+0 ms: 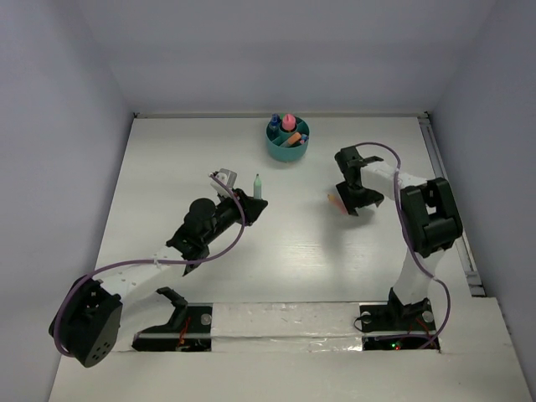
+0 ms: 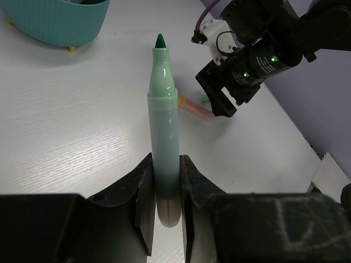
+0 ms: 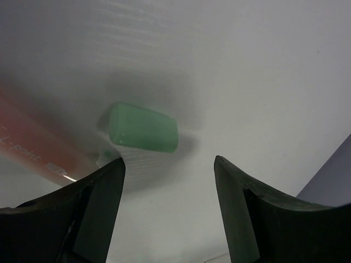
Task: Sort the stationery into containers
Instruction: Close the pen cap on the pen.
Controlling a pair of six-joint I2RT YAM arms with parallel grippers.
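One orange pen (image 3: 38, 150), partial lettering "point"

Not much to read here tbh. The only real print is on the orange pen (image 3: 38, 145) in the right wrist view. Pale lettering runs along the barrel and looks like "L-point", though the first letter is blurry so I can't swear to it. A tiny white mark sits just past it, too small to make out. In the left wrist view, the black housing (image 2: 296, 224) has faint pale scrawls, not legible.
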